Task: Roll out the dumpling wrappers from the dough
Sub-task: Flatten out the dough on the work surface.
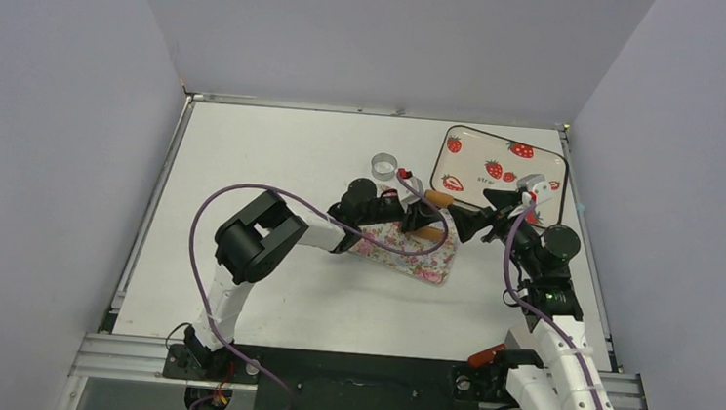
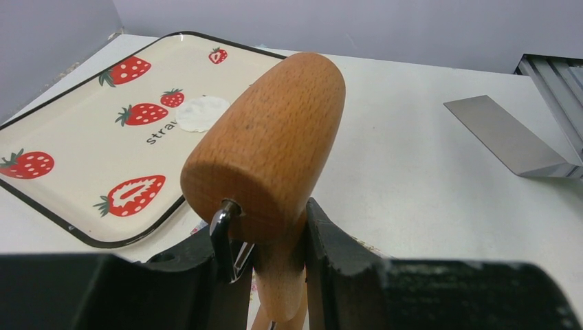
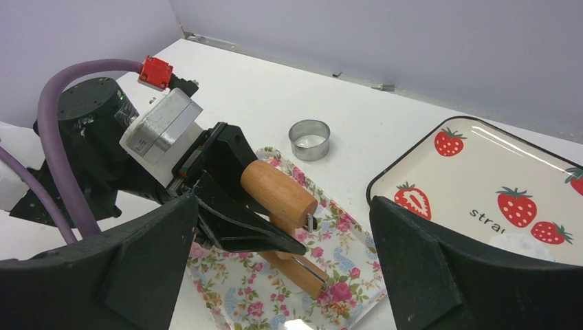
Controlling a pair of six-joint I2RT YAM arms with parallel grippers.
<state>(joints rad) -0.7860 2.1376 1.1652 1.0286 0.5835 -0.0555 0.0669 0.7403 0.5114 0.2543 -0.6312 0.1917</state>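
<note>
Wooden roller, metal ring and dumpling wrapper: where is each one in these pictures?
wooden roller (image 2: 275, 130), left wrist view, on the barrel's side.
metal ring (image 3: 309, 152), right wrist view, on its near wall.
dumpling wrapper (image 2: 201, 113), left wrist view, on its middle.

Top external: high above and behind the arm bases (image 1: 196, 353), looking down and forward over the whole worktop (image 1: 275, 159). It is far off, and the strawberry tray (image 1: 476, 148) lies at far right.
Left wrist: low over the worktop, very near the wooden roller (image 2: 275, 137) between its own fingers (image 2: 344, 268). It faces the strawberry tray, which lies at left behind the roller.
Right wrist: raised over the strawberry tray's edge, looking down and across the floral tray (image 3: 337, 289) toward the left arm (image 3: 89, 137); moderately near.
Shared: all three show the strawberry tray and the roller. Top and right wrist also share the floral tray and metal ring (image 3: 309, 139).
</note>
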